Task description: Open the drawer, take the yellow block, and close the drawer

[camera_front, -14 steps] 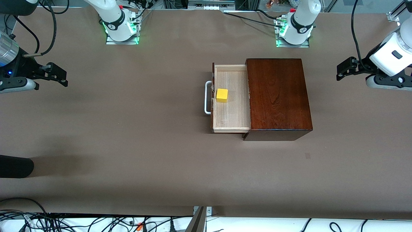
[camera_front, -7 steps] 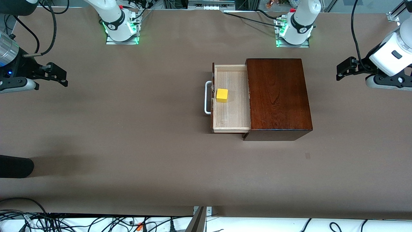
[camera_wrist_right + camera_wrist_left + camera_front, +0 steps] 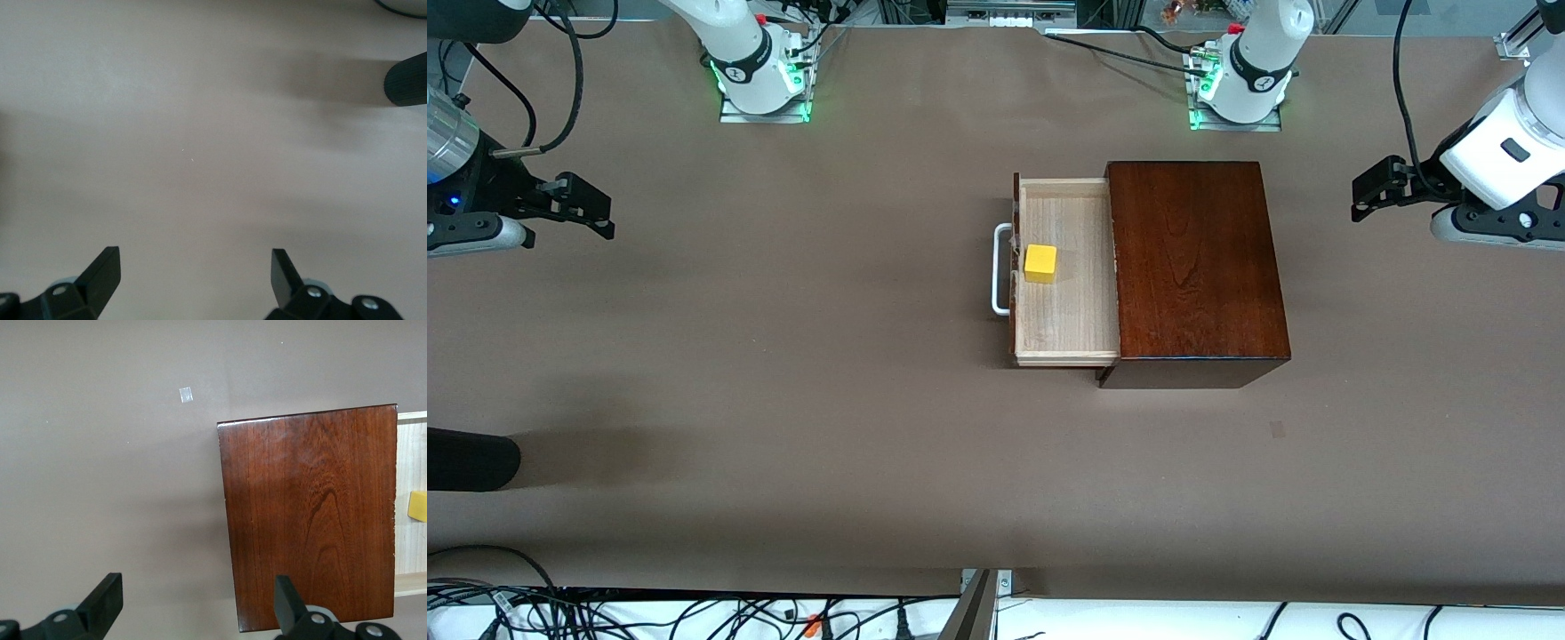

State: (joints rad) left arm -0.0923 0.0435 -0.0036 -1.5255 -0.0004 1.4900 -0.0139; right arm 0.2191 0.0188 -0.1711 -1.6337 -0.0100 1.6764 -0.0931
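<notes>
At the right arm's end of the counter (image 3: 783, 400), the right gripper (image 3: 596, 218) hangs in the air with its jaws spread wide and nothing between them; it sits just where it did a second ago, so that arm is simply waiting. Its wrist view shows bare brown surface below and a black cylinder at the right edge. Toward the middle, the drawer (image 3: 1067, 311) stands pulled out of the dark wooden box (image 3: 1196, 267), its white handle (image 3: 1000, 269) pointing toward the right arm's end, and the yellow block (image 3: 1040, 263) rests on the pale drawer floor close to the drawer's front, untouched. Nothing there has shifted. There is hardly any change at the left arm's end either: the left gripper (image 3: 1369, 191) has barely moved over the last second, jaws wide open and empty, over bare counter beside the box. In its wrist view the box top sits right of centre, with a sliver of the block at the edge. My guess is the opening step is done and the pick has yet to start. No brand, label or writing is readable; a small pale patch (image 3: 186, 395) on the counter looks blank.
</notes>
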